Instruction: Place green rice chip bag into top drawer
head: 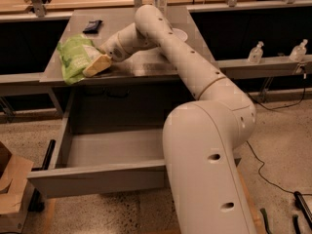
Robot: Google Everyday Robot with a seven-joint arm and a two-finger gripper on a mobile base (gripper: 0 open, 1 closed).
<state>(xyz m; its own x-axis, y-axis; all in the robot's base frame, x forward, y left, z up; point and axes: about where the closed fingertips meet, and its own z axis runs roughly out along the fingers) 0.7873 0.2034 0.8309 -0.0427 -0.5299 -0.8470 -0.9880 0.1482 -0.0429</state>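
Early to middle stage, by the look of things. Shows the top drawer [100, 178] already pulled out toward the near side, open and with nothing visible inside, so no opening left to do. Finds the green rice chip bag [73, 57] on the near-left corner of the bench [146, 62], at or just over the edge, above the drawer's left part. Puts the tool [97, 66] at the bag's right side, touching it; cannot tell whether clamped on the bag or only pressed against it. Leaves, most likely, securing the hold, lifting clear of the edge, carrying near and down, and letting go inside the drawer. As to materials: crinkly, creased lime-green film on the bag, puffy and irregular, likely to yield and slip under pressure; smooth, dull-gleaming grey metal on the bench top; flat plain grey panels and straight walls on the drawer, wide and shallow; glossy cream rounded shells on the arm, tan on the tool. Farther back, a small flat black packet [92, 26], close behind the bag.
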